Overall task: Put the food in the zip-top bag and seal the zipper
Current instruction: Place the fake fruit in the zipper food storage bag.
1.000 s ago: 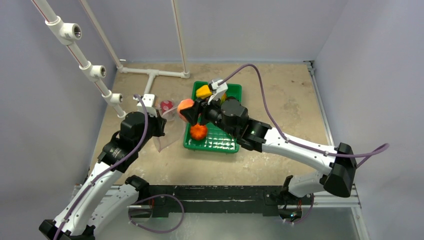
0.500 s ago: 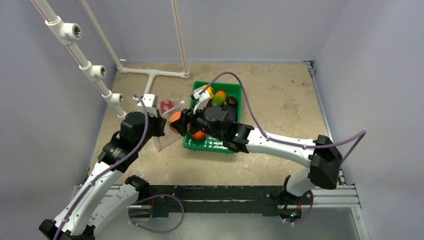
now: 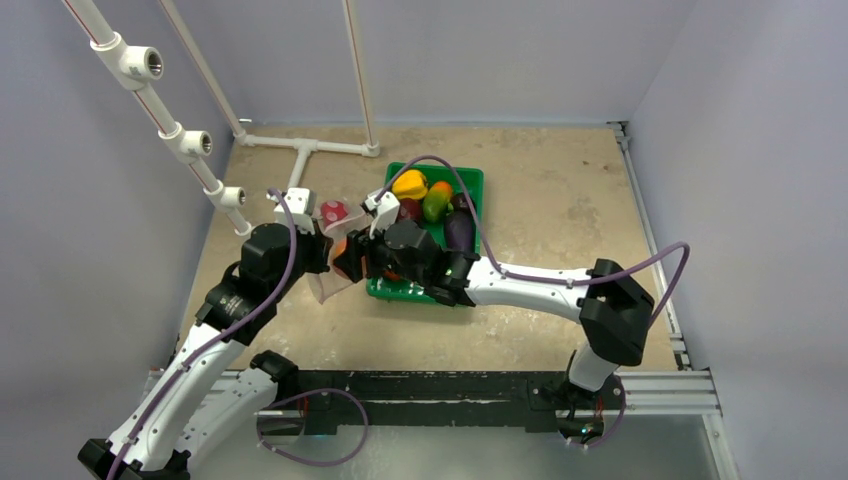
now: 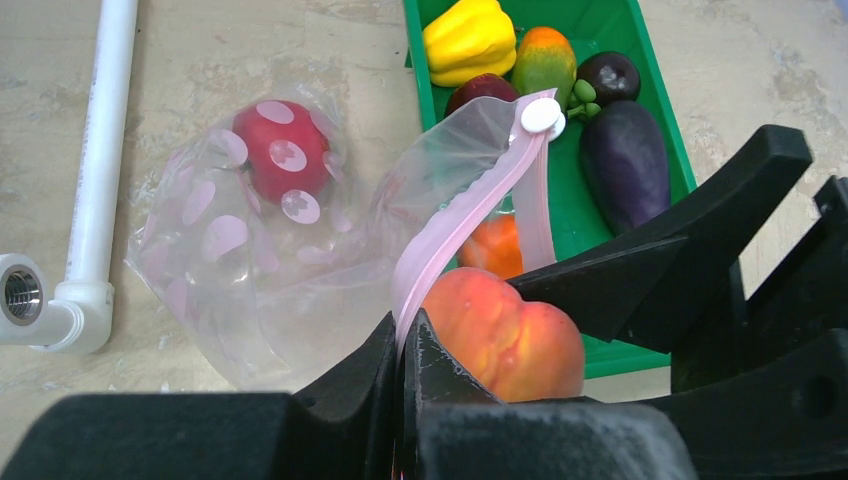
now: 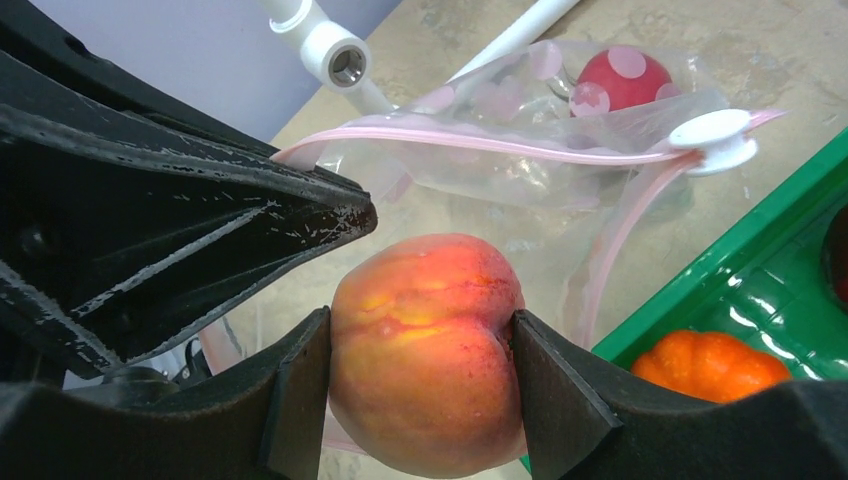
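The clear zip-top bag point(image 4: 240, 270) lies left of the green tray point(image 3: 470, 180), with a red spotted piece point(image 4: 282, 150) inside it. My left gripper point(image 4: 405, 335) is shut on the pink zipper point(image 4: 470, 215) and holds the mouth up. The white slider point(image 4: 541, 115) sits at the strip's far end. My right gripper point(image 5: 418, 340) is shut on a peach point(image 5: 425, 350) right at the bag's mouth, beside the left fingers. In the tray lie a yellow pepper point(image 4: 470, 40), a green-orange pepper point(image 4: 546, 62), an eggplant point(image 4: 625, 160), a dark red piece point(image 4: 480, 90) and an orange point(image 5: 712, 365).
A white pipe frame point(image 3: 300, 150) lies on the table behind the bag, and one pipe point(image 4: 100, 150) runs close along the bag's left side. More pipe fittings point(image 3: 190, 142) jut from the left wall. The right arm point(image 3: 540, 280) reaches across the tray's front edge.
My right gripper has carried the peach left from over the tray to the bag's mouth. The left gripper has kept its hold on the zipper without moving.
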